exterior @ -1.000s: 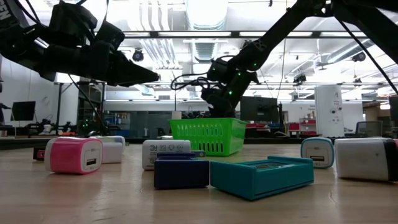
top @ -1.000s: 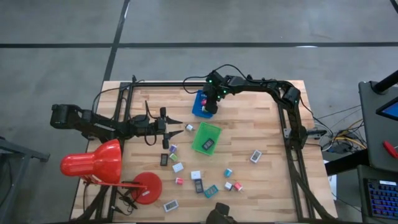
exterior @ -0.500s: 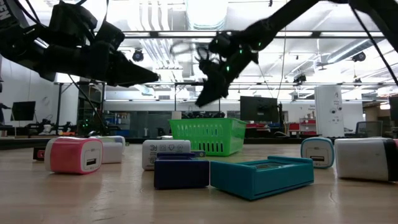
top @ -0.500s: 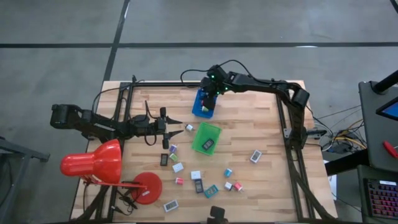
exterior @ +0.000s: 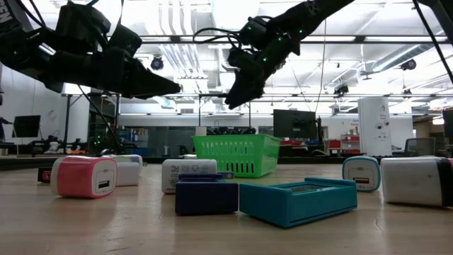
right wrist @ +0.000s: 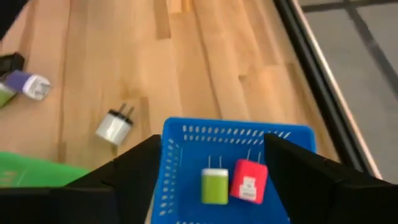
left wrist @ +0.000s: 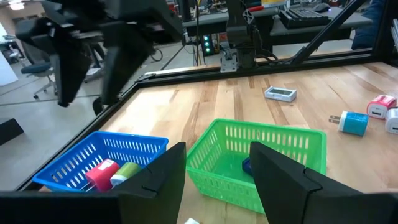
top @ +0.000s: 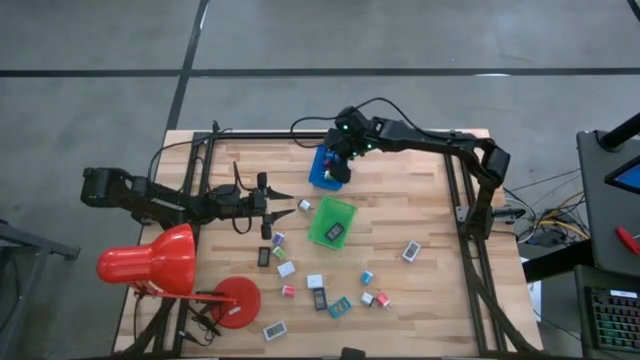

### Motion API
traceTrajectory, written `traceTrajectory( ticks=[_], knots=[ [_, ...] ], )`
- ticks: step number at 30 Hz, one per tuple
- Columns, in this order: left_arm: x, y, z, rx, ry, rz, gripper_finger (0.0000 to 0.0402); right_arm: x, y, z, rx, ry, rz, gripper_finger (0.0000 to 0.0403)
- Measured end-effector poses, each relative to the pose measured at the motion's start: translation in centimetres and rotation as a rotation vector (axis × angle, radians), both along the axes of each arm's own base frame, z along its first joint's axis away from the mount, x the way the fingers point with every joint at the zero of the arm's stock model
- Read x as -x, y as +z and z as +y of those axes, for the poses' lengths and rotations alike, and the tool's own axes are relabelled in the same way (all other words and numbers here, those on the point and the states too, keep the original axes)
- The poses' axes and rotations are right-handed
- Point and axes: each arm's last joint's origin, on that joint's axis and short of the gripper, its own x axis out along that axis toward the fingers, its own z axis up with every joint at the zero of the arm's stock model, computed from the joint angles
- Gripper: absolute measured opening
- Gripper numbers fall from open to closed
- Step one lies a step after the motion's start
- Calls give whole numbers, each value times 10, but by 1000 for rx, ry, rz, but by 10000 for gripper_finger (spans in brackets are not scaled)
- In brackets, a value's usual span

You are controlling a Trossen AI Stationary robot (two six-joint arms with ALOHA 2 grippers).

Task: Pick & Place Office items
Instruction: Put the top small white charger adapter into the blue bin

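Resting pink (right wrist: 248, 181) and green plugs (right wrist: 214, 185)

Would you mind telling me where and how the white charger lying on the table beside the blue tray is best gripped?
Grip the white charger across its boxy body, coming straight down from above. It lies on its side on the wood with two prongs sticking out level, so close on the faces beside the prongs. The blue tray sits apart from it.
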Motion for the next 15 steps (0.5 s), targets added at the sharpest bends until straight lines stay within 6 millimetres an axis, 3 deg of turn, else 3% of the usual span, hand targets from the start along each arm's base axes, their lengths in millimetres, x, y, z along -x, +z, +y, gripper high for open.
traceTrajectory(
  ticks=[7, 15],
  knots=[
    [0, 0, 1, -3, 23, 0, 181, -9, 1, 26, 3, 71, 14, 341],
    [0, 0, 1, 10, 29, -2, 181, -19, 19, 76, 89, 229, -120, 353]
  ],
)
